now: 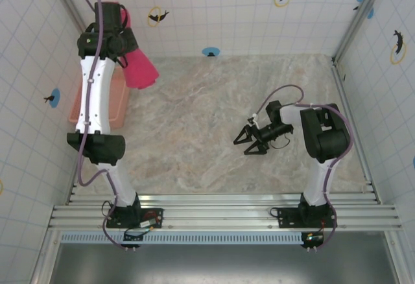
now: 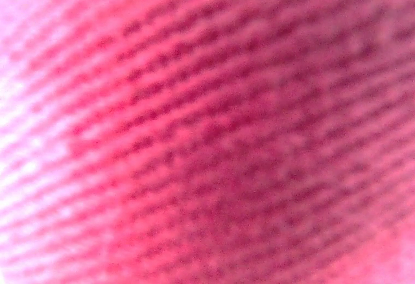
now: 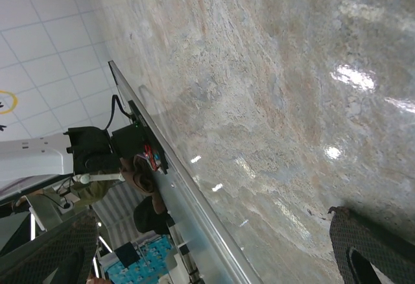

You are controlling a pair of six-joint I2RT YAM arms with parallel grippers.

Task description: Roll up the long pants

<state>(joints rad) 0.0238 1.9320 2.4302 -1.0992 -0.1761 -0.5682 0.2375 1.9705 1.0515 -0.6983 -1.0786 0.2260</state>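
Pink-red weave of the pants (image 2: pixel 207 128) lies blurred right against the left wrist lens, its ribbed threads running slantwise across that view.

One marbled table (image 1: pixel 207 109), boxed by white tiled walls (image 1: pixel 227 11) on three sides, carries the scene seen from above.

Two white-and-black arms are bolted at its near edge. The left arm (image 1: pixel 93 96) reaches to the far left corner. The right arm (image 1: pixel 322 148) bends in over the right half of the table.

One salmon-pink basket (image 1: pixel 118 106) sits on the table by the left wall, under the left arm.

One pair of pants (image 1: pixel 139 69) shows from above as a single flared fold. It hangs from the left gripper over the basket's far right corner, its lower edge just beside the basket rim. The rest is hidden behind the arm.

Two grippers complete the count. The left gripper (image 1: pixel 118 21), up by the back wall, pinches the cloth hanging from it, though wrist and cloth cover its fingers. The right gripper (image 1: pixel 242 146) hovers over bare table, well apart from pants and basket, pointing left with jaws spread wide. Its own wrist view shows its two fingers (image 3: pixel 373 248) at opposite bottom corners, with marble between them.
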